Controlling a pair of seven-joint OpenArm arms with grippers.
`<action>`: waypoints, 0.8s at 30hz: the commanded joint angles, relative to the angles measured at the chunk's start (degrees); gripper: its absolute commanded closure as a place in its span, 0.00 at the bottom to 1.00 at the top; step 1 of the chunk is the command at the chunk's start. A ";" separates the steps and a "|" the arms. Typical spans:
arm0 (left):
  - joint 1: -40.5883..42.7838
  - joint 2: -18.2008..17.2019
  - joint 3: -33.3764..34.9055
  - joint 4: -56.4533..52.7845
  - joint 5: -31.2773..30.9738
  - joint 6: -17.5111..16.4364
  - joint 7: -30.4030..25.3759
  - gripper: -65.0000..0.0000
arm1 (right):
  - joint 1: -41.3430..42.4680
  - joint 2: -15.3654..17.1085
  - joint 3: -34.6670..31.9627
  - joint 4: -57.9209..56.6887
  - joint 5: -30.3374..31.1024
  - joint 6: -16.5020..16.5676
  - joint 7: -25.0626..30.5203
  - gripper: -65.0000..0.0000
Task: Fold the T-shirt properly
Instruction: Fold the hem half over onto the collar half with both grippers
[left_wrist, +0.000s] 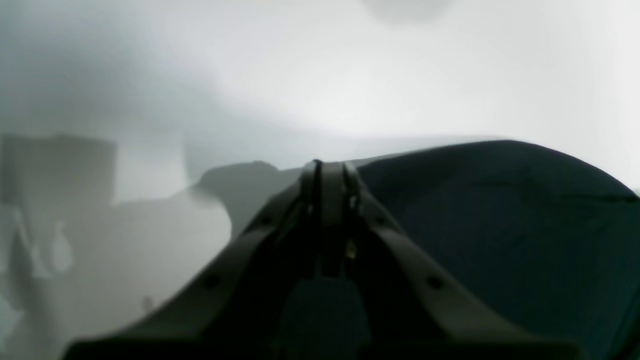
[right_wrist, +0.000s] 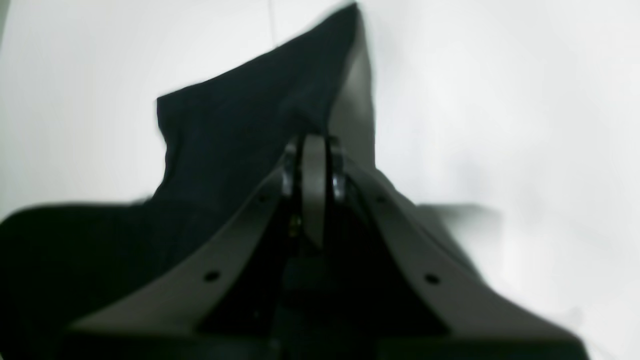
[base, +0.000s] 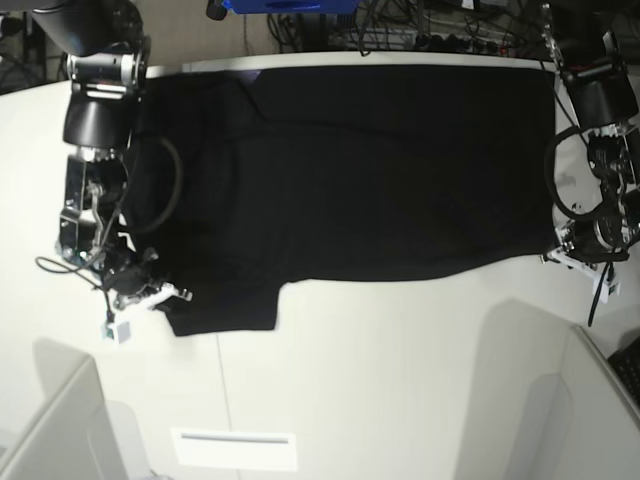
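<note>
Two arms flank the T-shirt (base: 350, 170) on the white table (base: 400, 380).

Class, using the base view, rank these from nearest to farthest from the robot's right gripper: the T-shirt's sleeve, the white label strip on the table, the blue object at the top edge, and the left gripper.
1. T-shirt's sleeve, right beside the right gripper, lower left.
2. White label strip, below it on the table.
3. Blue object, top edge.
4. Left gripper, far right.
</note>
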 joint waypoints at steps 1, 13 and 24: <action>0.04 -2.04 -0.90 1.83 -1.74 -0.33 -0.45 1.00 | 0.65 0.67 0.96 2.99 0.82 0.36 1.00 1.00; 11.65 -6.52 -3.62 10.36 -11.23 -0.33 -0.62 1.00 | -12.62 0.23 10.10 21.97 0.82 0.36 -6.30 1.00; 23.87 -6.52 -3.71 17.21 -18.88 -0.33 -0.71 1.00 | -25.55 -0.04 10.54 34.11 0.91 0.36 -5.95 1.00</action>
